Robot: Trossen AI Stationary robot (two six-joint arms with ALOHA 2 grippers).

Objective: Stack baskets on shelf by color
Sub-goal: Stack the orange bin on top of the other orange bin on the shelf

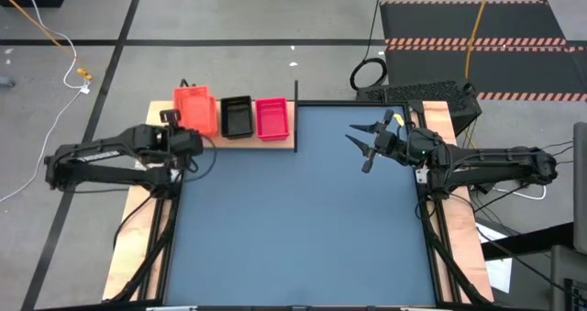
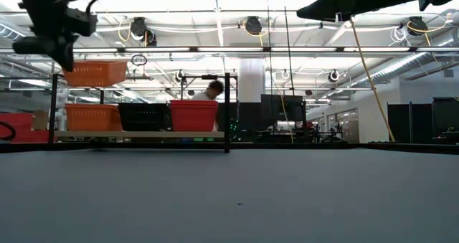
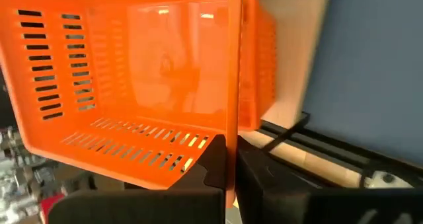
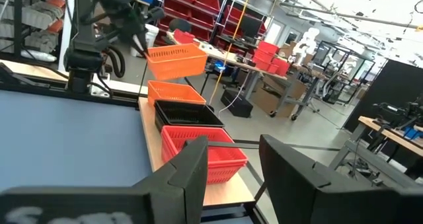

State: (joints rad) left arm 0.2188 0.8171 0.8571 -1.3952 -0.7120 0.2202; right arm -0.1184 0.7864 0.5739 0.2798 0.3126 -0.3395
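1. The shelf (image 1: 240, 138) is lying at the table's (image 1: 303, 210) far left edge, carrying an orange basket (image 1: 195, 110), a black basket (image 1: 236, 116) and a pink-red basket (image 1: 271, 117) side by side.
2. The left gripper (image 1: 171, 118) is holding another orange basket in the air above the orange basket on the shelf.
3. The right gripper (image 1: 359, 143) is hovering with jaws spread above the table's far right area, holding nothing.

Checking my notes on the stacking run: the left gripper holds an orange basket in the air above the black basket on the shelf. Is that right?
Not quite. The left gripper does hold an orange basket in the air, but it hangs above the other orange basket on the shelf, not the black basket. The low view shows this.
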